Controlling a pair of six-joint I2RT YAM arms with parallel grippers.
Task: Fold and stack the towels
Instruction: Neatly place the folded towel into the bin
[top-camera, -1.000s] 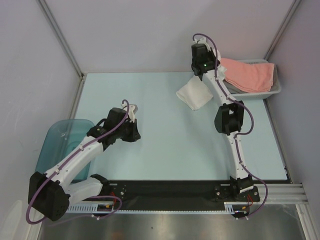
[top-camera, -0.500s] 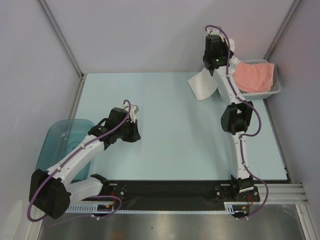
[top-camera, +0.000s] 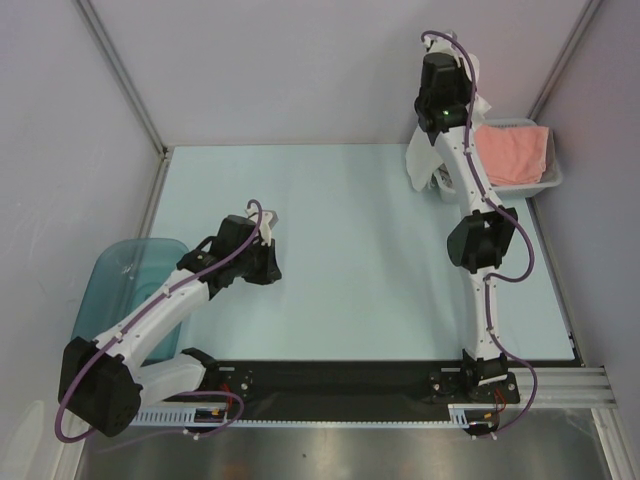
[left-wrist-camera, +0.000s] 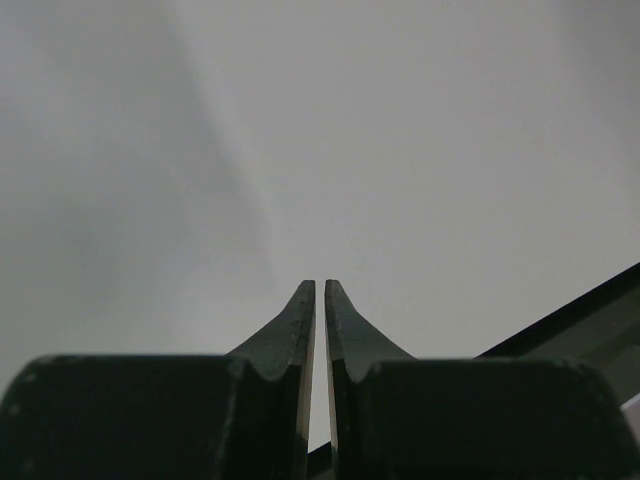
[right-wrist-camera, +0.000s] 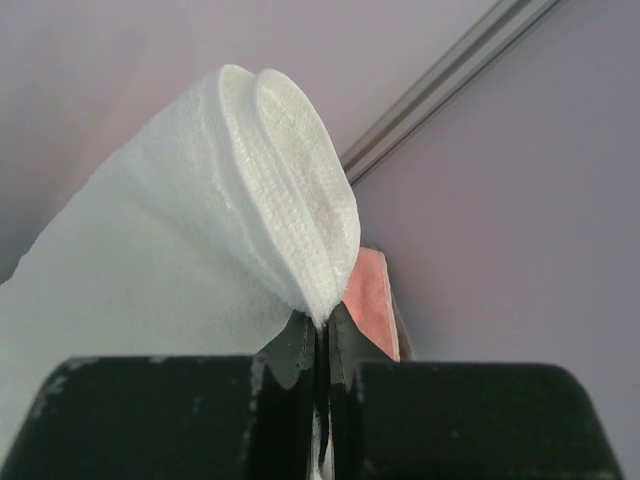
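My right gripper (top-camera: 458, 62) is raised high at the back right and is shut on the white towel (top-camera: 424, 160), which hangs below it beside the basket. In the right wrist view the gripper (right-wrist-camera: 322, 320) pinches a folded edge of the white towel (right-wrist-camera: 200, 250). The salmon-pink towel (top-camera: 510, 150) lies in the white basket (top-camera: 548, 181), and a strip of it (right-wrist-camera: 370, 300) shows behind the fingers. My left gripper (top-camera: 265, 224) is shut and empty over the left of the table; its view (left-wrist-camera: 320, 288) shows bare grey surface and a black edge. The grey towel shows in part in the basket, and the light blue towel is out of view.
A teal plastic tub (top-camera: 120, 285) stands at the table's left edge beside my left arm. The basket sits in the back right corner against the walls. A black rail (top-camera: 340, 380) runs along the near edge.
My right gripper has lifted the white towel off the table and carried it up and to the right, toward the basket. The left arm has not moved.
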